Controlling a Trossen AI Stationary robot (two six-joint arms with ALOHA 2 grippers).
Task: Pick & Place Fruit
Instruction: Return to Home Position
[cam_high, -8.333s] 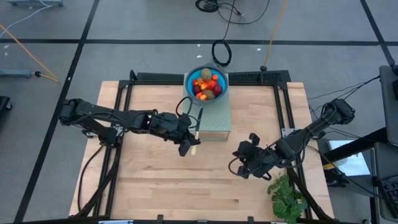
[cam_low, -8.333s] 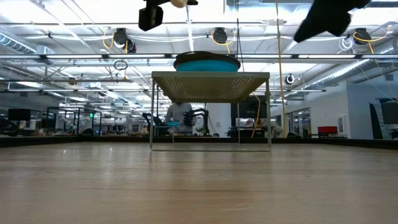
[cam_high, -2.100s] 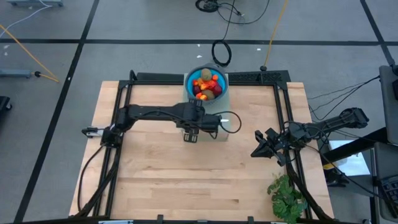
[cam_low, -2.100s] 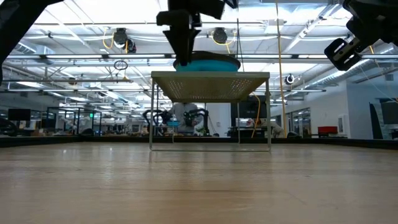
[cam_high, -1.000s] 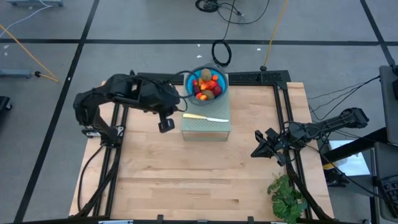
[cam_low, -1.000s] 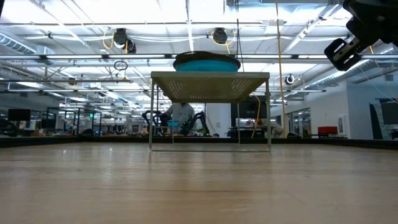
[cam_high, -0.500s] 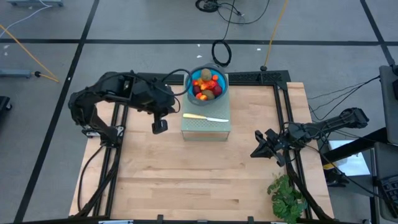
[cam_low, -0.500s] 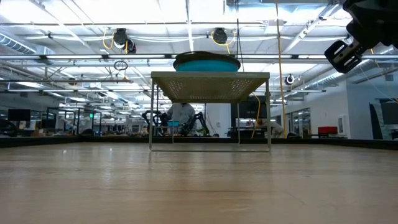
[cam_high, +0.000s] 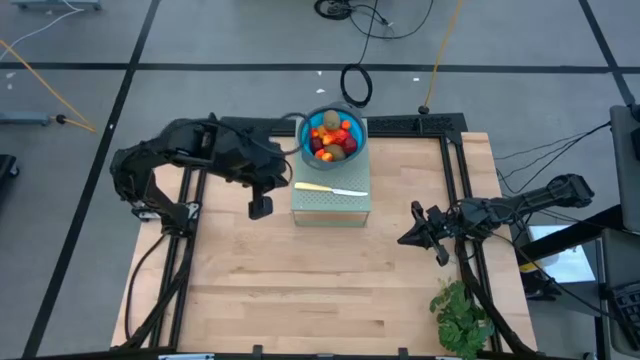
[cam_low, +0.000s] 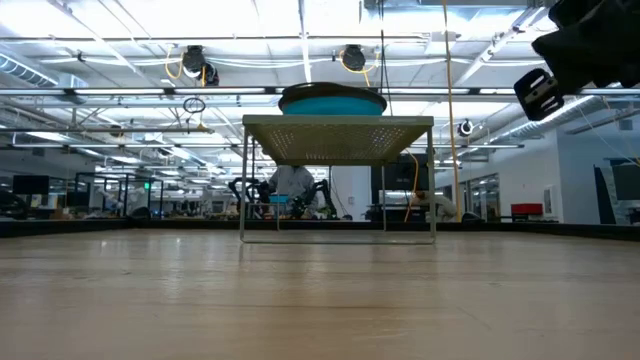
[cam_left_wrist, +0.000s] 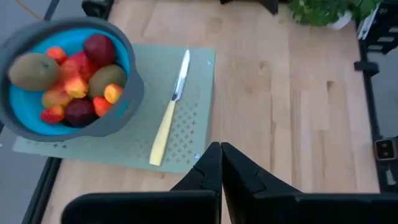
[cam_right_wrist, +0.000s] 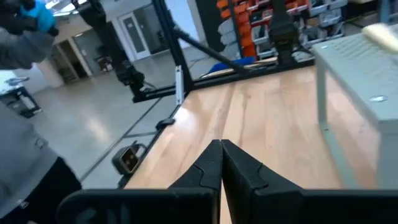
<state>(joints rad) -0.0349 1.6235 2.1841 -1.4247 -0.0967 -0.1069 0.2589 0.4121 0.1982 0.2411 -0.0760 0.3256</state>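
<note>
Fruit: the fruit (cam_high: 332, 138) is sitting piled in the blue bowl (cam_high: 301, 133). The left wrist view is showing kiwi-like ovals, dark red balls and orange-red pieces heaped together (cam_left_wrist: 74, 78).
Bowl: it is standing on the back part of the green perforated shelf (cam_high: 330, 208) and reaching past the shelf's rear edge.
Shelf: it is standing on thin legs at the back middle of the bench (cam_high: 300, 300). In the low view it is showing as a raised platform (cam_low: 338, 125) with the bowl on top.
Knife: the knife (cam_high: 330, 188) is lying flat on the shelf just in front of the bowl, near it but not touching. Its cream handle is pointing left and its blade right.
Left hand: the left hand (cam_high: 259, 208) is hovering above the bench just beside the shelf's left edge, apart from it. Its fingers are pressed together and holding nothing (cam_left_wrist: 221, 152).
Right hand: the right hand (cam_high: 406, 239) is hanging over the bench's right side, well apart from the shelf. Its fingers are pressed together and empty (cam_right_wrist: 221, 146).
Leafy bunch: the leafy bunch (cam_high: 460, 318) is sitting at the front right corner of the bench.
Person: a person (cam_right_wrist: 25, 143) in grey is standing beyond the bench, at the edge of the right wrist view.
</note>
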